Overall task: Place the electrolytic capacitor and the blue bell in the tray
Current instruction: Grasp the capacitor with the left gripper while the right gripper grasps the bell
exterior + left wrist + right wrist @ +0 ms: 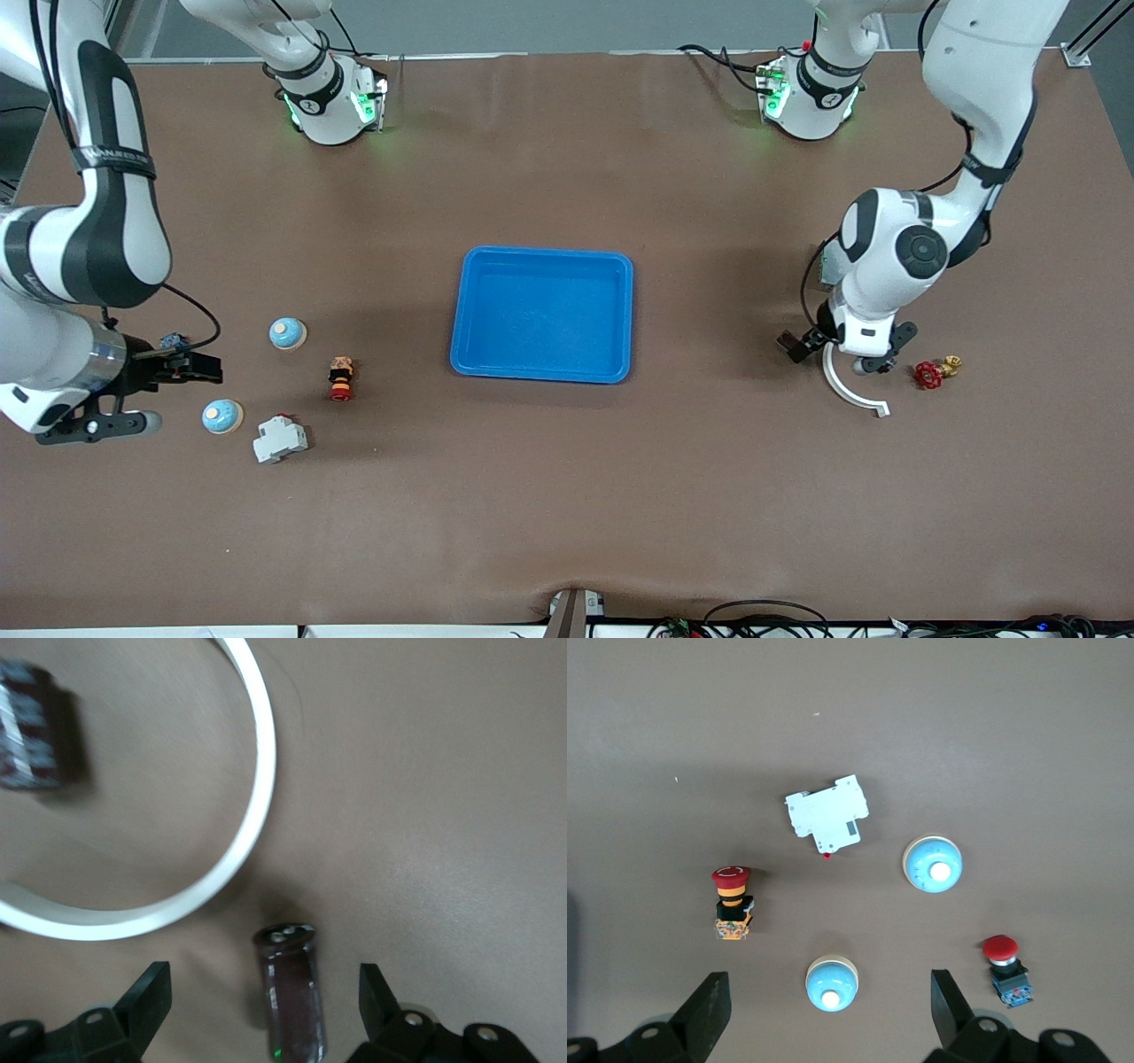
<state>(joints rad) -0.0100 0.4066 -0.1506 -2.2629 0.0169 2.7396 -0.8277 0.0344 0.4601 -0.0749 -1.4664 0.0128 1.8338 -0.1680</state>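
Left wrist view: the electrolytic capacitor [291, 992] was framed, ungripped, by the wide-spread left gripper [266, 1001]; the right gripper [830, 1010] was held open, empty, over a blue bell [831, 982].

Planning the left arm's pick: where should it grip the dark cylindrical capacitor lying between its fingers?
Grip the dark cylindrical capacitor across its round body at mid-length, descending from straight above. It lies on its side on the brown table, its long axis running between the open left gripper fingers, so closing would pinch its curved sides.
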